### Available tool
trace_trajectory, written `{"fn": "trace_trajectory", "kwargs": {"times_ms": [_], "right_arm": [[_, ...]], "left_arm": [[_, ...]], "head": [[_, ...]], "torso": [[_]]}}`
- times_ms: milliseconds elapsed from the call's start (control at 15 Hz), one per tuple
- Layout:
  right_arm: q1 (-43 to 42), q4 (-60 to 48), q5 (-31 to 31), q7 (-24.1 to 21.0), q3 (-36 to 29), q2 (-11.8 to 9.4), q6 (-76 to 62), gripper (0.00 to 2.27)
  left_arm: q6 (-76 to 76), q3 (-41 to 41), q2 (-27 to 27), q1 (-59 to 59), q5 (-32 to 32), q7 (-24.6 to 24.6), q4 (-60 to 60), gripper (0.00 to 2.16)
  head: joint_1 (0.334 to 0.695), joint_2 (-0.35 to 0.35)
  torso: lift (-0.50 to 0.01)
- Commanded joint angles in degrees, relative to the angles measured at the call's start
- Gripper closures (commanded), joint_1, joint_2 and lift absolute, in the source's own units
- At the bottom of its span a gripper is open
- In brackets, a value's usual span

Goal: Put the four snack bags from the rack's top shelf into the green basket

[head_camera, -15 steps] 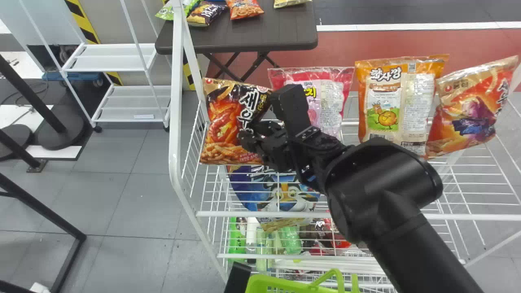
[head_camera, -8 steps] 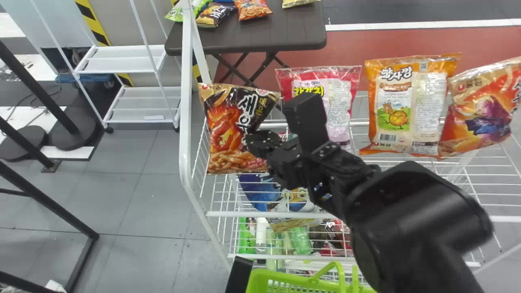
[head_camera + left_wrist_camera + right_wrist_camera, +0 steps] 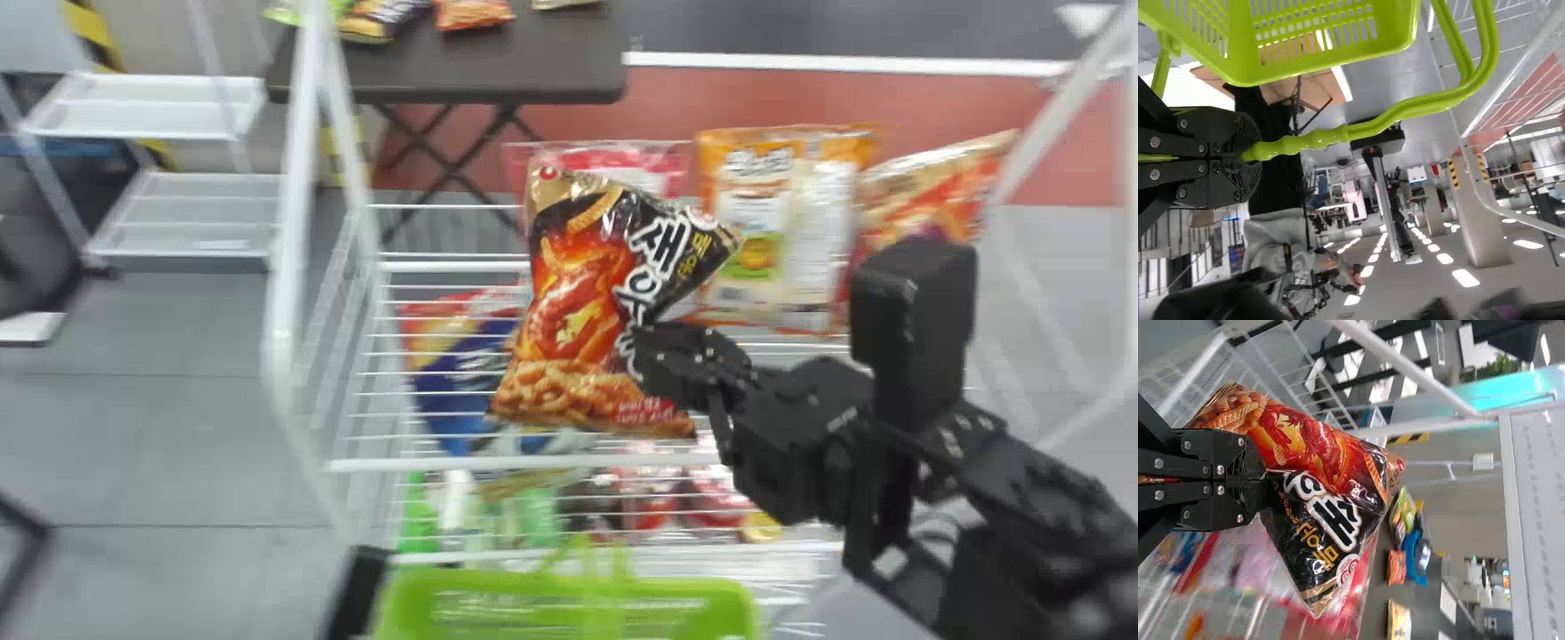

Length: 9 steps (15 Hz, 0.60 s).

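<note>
In the head view, the right tool (image 3: 651, 356) pinches the black snack bag (image 3: 578, 302) by its side, tilted, over the rack's top shelf (image 3: 533, 463). Behind it stand the pink bag (image 3: 613, 160), the orange bag (image 3: 813, 231) and the red-orange bag (image 3: 929, 197), side by side, so this is probably the first of the four. The green basket (image 3: 498, 583) sits at the near side of the rack, lower than that shelf. In the left wrist view, the left tool (image 3: 1250, 160) is closed around the basket's handle (image 3: 1405, 110), holding it up. In the right wrist view, the fingers press together on the bag's edge, most of it sticking out beyond them. The step in hand looks like carrying this bag over; next it should come clear of the front rail, swing above the basket's opening, go down and be let go.
</note>
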Motion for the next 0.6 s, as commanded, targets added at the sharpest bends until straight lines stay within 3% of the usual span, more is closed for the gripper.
{"fn": "trace_trajectory", "kwargs": {"times_ms": [0,133,267,400,533], "right_arm": [[8.5,-6.5,-6.3,2.7,-13.1,-0.1,4.0,2.13],[10.4,-8.0,-6.9,7.6,-18.9,1.2,8.7,2.13],[12.9,-9.2,-7.1,13.6,-22.9,3.8,14.0,2.13],[13.9,-9.1,-7.1,17.2,-23.9,4.1,21.9,2.13],[15.4,-7.2,-6.4,17.4,-22.6,3.7,25.4,2.13]], "left_arm": [[0.0,2.5,-0.3,-0.1,1.0,0.2,0.0,2.15],[-0.2,4.6,-0.9,1.3,1.9,0.4,-1.1,2.15],[0.0,5.3,-1.6,1.8,1.9,0.4,-2.3,2.15],[0.0,5.5,-1.7,2.3,1.9,0.4,-3.4,2.15],[0.0,5.2,-1.8,2.4,1.9,0.4,-3.6,2.15]], "head": [[0.695,-0.259],[0.695,-0.342],[0.695,-0.350],[0.695,-0.350],[0.695,-0.350]], "torso": [[0.000],[0.000],[0.000],[0.000],[0.000]]}}
